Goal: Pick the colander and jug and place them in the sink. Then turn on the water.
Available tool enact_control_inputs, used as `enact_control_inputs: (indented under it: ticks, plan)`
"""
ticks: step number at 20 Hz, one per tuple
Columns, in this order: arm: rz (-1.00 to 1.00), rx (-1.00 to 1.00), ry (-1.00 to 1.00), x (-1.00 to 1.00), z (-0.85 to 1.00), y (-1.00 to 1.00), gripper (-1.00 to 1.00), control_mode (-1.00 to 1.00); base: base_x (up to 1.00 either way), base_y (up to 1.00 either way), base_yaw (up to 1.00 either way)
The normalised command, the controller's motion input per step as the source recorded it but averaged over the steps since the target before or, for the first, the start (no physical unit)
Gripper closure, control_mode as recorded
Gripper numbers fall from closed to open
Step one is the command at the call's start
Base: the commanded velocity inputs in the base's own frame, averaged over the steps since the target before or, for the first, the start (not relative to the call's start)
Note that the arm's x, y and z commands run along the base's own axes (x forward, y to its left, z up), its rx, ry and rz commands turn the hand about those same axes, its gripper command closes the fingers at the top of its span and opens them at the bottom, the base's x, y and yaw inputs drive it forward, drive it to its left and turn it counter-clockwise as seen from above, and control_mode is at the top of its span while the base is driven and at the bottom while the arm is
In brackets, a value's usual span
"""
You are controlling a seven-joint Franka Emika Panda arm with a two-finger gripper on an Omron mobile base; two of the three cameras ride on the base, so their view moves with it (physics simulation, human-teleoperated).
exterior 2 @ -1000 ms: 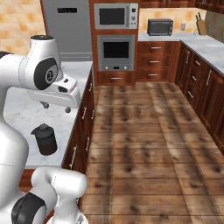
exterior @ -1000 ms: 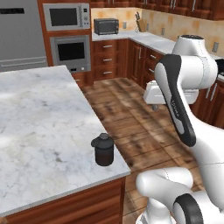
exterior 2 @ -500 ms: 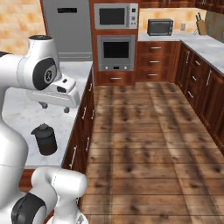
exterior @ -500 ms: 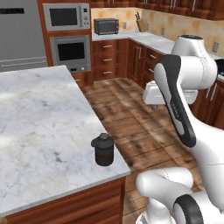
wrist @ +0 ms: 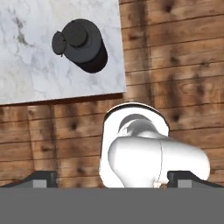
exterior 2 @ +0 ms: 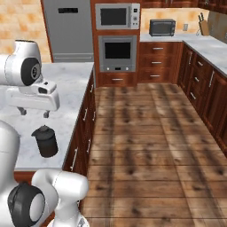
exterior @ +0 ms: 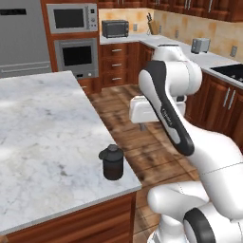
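The jug (exterior: pixel 112 163) (exterior 2: pixel 45 141), small and dark with a knobbed lid, stands upright on the white marble island (exterior: pixel 42 128) close to its near corner. From the hand view I look down on the jug (wrist: pixel 81 43) near the counter's edge. My gripper (exterior: pixel 142 126) (exterior 2: pixel 33 112) (wrist: pixel 114 179) hangs open and empty, pointing down, higher than the jug and off to its floor side, apart from it. The colander, the sink and the water are out of view.
Wooden floor (exterior 2: pixel 146 133) lies between the island and the cabinet run (exterior 2: pixel 199 88). A fridge (exterior 2: pixel 68 26), wall oven (exterior 2: pixel 117 51) and microwave (exterior 2: pixel 117 15) stand at the back. A toaster (exterior: pixel 200 45) and black stovetop (exterior: pixel 230 70) sit on the right counter.
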Motion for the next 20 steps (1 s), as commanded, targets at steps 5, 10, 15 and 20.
enact_control_inputs:
  ticks: [5, 10, 15, 20]
  plan:
    - [0.00, -0.05, 0.02, 0.00, -0.64, 0.36, -1.00, -1.00, 0.00, 0.00, 0.00]
    - [0.00, -0.03, -0.06, 0.07, -0.37, 0.32, -1.00, -1.00, 0.00, 0.00, 0.00]
    - [0.00, 0.00, -0.07, 0.67, -0.27, 0.32, -1.00, -1.00, 0.00, 0.00, 0.00]
    - [0.00, 0.00, 0.00, 0.84, -0.03, 0.36, -1.00, -1.00, 0.00, 0.00, 0.00]
